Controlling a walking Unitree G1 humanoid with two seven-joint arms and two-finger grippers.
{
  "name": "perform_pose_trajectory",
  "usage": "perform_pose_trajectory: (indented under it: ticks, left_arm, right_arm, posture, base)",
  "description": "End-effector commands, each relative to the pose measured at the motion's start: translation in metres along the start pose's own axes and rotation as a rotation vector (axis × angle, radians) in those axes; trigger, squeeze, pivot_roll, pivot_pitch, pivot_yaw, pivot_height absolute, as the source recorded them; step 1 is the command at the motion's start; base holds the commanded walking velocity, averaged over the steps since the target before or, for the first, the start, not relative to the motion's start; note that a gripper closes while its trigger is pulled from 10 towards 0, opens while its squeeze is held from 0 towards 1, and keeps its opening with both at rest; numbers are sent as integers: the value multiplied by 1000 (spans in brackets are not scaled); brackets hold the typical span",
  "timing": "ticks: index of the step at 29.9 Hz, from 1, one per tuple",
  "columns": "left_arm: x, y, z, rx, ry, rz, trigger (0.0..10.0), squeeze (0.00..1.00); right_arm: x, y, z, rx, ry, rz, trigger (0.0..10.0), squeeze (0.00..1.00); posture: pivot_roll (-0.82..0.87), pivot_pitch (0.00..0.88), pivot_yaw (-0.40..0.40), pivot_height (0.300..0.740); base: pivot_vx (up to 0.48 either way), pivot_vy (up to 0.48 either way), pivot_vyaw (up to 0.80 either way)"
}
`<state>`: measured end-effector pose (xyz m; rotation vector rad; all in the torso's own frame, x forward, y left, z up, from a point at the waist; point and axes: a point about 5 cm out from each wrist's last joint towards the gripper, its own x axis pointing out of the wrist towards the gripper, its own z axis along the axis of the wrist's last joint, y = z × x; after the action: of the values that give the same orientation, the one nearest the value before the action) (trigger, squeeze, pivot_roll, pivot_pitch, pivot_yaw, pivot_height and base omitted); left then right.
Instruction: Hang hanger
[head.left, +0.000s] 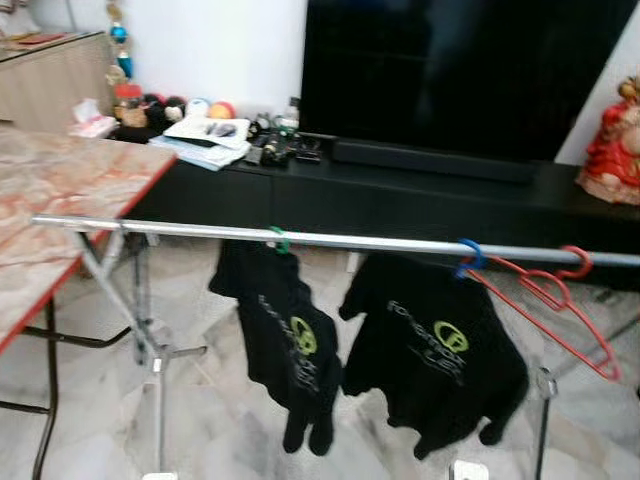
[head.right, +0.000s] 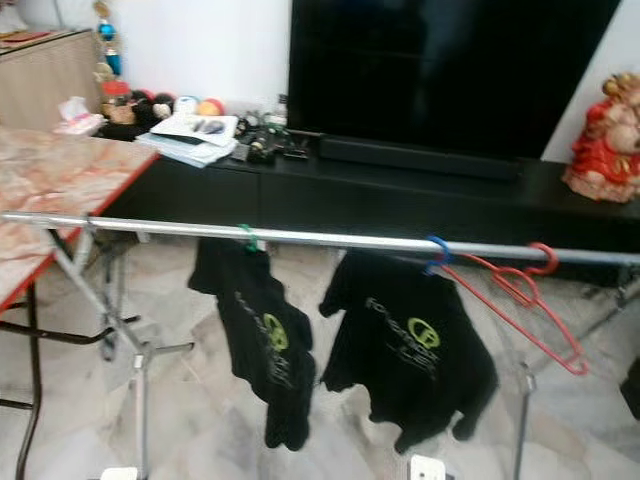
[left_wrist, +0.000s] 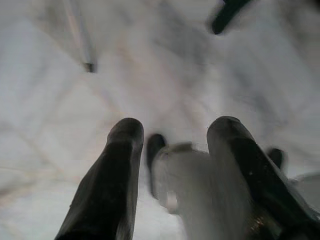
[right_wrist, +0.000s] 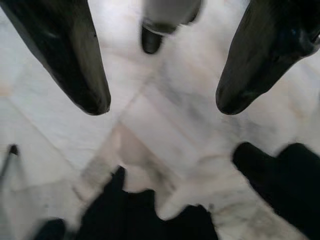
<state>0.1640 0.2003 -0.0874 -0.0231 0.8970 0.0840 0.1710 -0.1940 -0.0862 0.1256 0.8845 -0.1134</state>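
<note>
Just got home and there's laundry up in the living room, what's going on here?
A metal rail holds two black T-shirts, one on a green hanger, one on a blue hanger, and an empty red hanger hooked on at the right end. Nothing is being handled right now: the left gripper and right gripper both hang open over the marble floor.

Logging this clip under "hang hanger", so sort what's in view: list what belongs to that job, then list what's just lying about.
Job:
- red hanger, empty, hooked on the rail
- clothes rail
- left gripper and right gripper, fingers apart, both over the floor

Lying about:
- two black shirts on green and blue hangers
- television
- marble-top table
- red figurine
- papers
</note>
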Motion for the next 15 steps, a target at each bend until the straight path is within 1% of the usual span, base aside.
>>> perform_pose_trajectory:
  ticks: [1, 5, 6, 8, 9, 12, 15]
  left_arm:
    - [-1, 9, -1, -5, 13, 23, 10000, 0]
    - [-1, 8, -2, -7, 15, 22, 10000, 0]
    - [-1, 8, -2, -8, 15, 22, 10000, 0]
    - [-1, 8, -1, -9, 14, 24, 10000, 0]
    - [-1, 8, -1, -9, 14, 24, 10000, 0]
    - [-1, 12, -2, -10, 20, 29, 10000, 0]
    - [-2, 13, -3, -8, 26, 30, 10000, 0]
  right_arm:
    - [3, 8, 12, 2, -53, 36, 10000, 0]
    - [5, 13, 23, -6, -93, 61, 10000, 0]
    - [6, 15, 30, 2, -126, 61, 10000, 0]
    - [7, 13, 40, 9, -175, 44, 10000, 0]
    - [7, 13, 40, 9, -175, 44, 10000, 0]
    - [6, 0, 59, 64, -264, -39, 10000, 0]
    - [6, -4, 65, 76, -285, -56, 10000, 0]
  posture:
    - [171, 0, -52, 740]
    - [166, 0, -53, 740]
    - [167, 0, -56, 740]
    - [166, 0, -55, 740]
    - [166, 0, -55, 740]
    - [154, 0, -50, 740]
    - [152, 0, -51, 740]
  base:
    - [0, 0, 0]
    - [0, 0, 0]
    - [0, 0, 0]
    - [0, 0, 0]
    - [0, 0, 0]
    - [0, 0, 0]
    - [0, 0, 0]
